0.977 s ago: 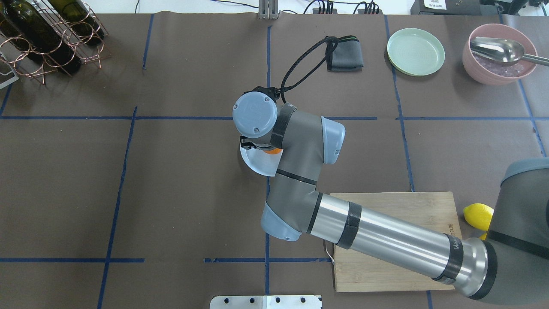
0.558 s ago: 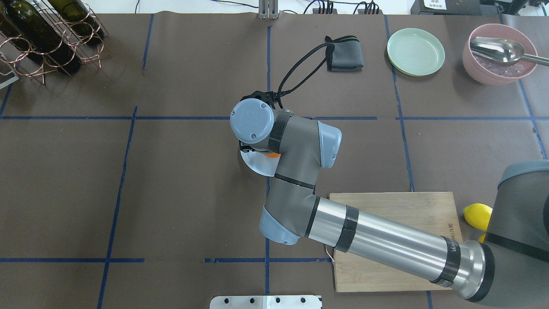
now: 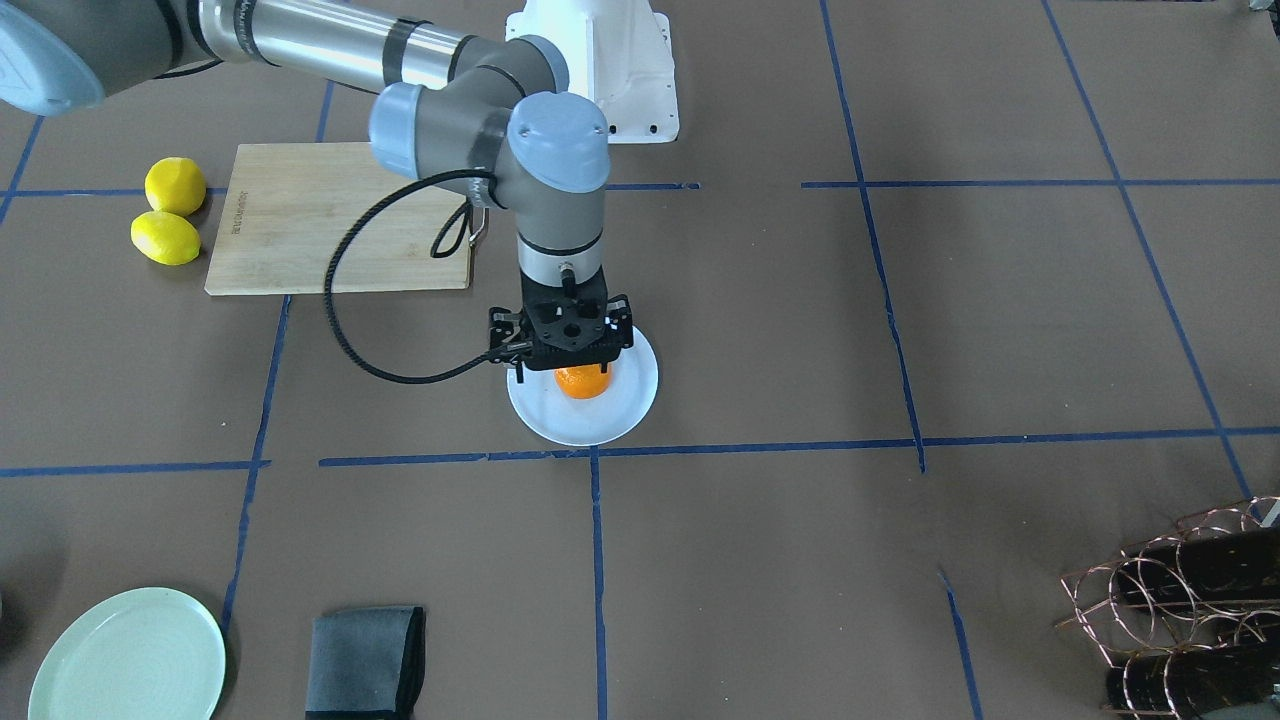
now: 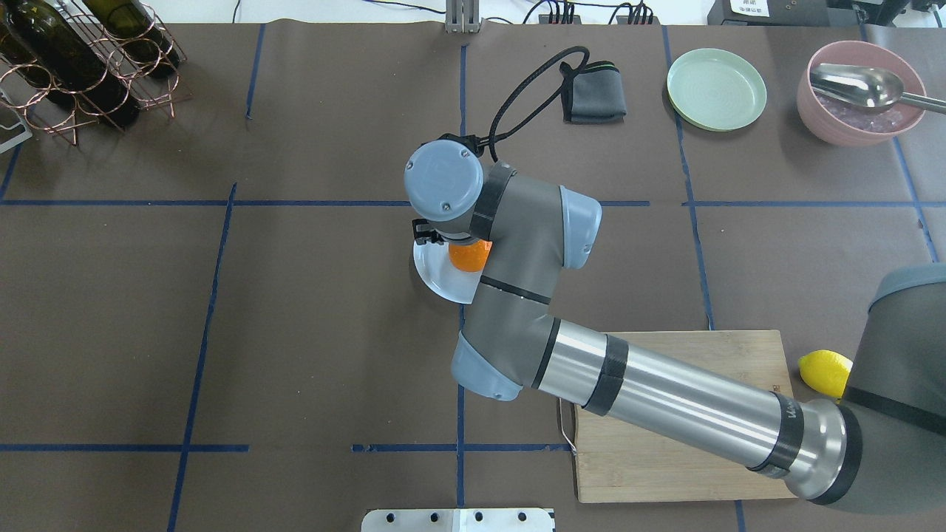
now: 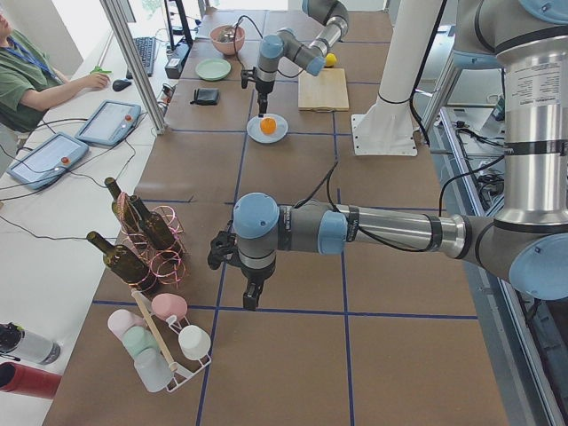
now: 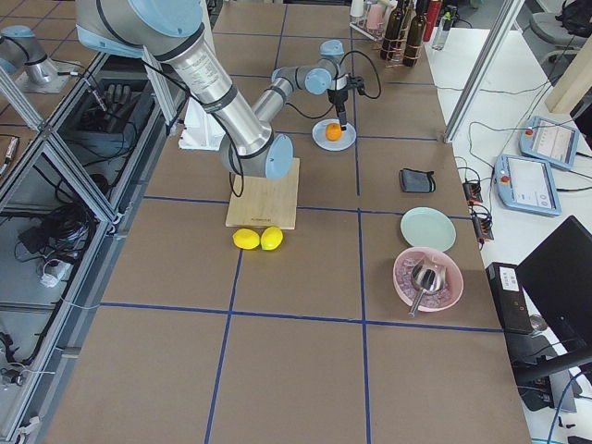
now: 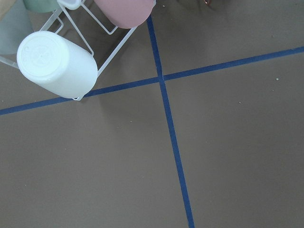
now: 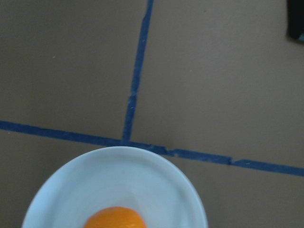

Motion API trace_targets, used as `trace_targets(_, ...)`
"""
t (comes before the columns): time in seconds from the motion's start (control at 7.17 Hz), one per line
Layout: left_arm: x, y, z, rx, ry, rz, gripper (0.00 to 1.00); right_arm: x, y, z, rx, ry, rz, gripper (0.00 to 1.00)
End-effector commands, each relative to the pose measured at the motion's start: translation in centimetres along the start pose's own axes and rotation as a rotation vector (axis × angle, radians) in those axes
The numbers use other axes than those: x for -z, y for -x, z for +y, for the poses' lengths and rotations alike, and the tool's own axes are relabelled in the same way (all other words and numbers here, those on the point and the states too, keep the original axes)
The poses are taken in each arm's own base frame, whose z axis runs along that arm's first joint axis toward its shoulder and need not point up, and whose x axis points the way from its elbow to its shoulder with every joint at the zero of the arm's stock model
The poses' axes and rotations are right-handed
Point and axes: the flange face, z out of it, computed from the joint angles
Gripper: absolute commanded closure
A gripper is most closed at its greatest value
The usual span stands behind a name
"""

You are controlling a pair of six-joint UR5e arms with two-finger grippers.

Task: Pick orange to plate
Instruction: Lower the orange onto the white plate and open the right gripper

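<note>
The orange rests on the white plate at the table's middle, slightly towards the plate's robot side. Directly above it hangs my right gripper, pointing down, jaws spread wide, nothing held. From overhead the wrist hides most of the gripper; the orange and plate peek out below it. In the right wrist view the orange sits at the bottom edge on the plate. My left gripper shows only in the exterior left view, far from the plate; it holds nothing, but I cannot tell whether it is open.
Two lemons lie beside a wooden cutting board. A pale green plate, a grey cloth and a pink bowl with a spoon line the far edge. A bottle rack stands far left; a cup rack is near my left wrist.
The right wrist has lifted and drawn back from the plate. The orange, nearly hidden under the gripper before, now lies partly uncovered on the plate.
</note>
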Motion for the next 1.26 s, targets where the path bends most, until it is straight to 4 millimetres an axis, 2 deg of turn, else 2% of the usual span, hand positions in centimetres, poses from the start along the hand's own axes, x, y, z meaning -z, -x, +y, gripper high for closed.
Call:
trace_targets(0.0,0.0,0.0,0.1,0.002,0.002,-0.001,0.00,9.7,-16.9,-1.3,0.144,0.055,-0.031,0.00)
trace_targets(0.14,-0.2,0.1,0.4,0.006,0.007,-0.003,0.00,13.9,-25.6,-2.5,0.237,0.084,-0.024,0.00)
trace_targets(0.28,-0.3,0.2,0.6,0.010,0.012,-0.005,0.00,15.4,-33.4,-3.3,0.322,0.121,-0.024,0.00)
trace_targets(0.42,-0.4,0.3,0.6,0.012,0.014,-0.006,0.00,15.7,-40.6,-3.1,0.389,0.137,-0.016,0.00)
trace_targets(0.56,-0.4,0.4,0.8,0.015,0.015,-0.005,0.00,15.6,-46.7,-2.3,0.412,0.156,-0.041,0.00)
trace_targets(0.7,-0.4,0.4,0.8,0.019,0.017,-0.001,0.00,14.7,-51.6,-0.2,0.406,0.182,-0.046,0.00)
trace_targets(0.84,-0.4,0.4,0.8,0.018,0.016,0.000,0.00,13.1,-56.4,3.3,0.322,0.229,-0.031,0.00)
trace_targets(0.98,-0.4,0.3,0.7,0.016,0.014,0.000,0.00,13.2,-60.2,5.5,0.266,0.237,-0.018,0.00)
trace_targets(1.12,-0.5,0.4,0.9,0.019,0.017,0.000,0.00,11.8,-63.9,9.3,0.190,0.285,-0.008,0.00)
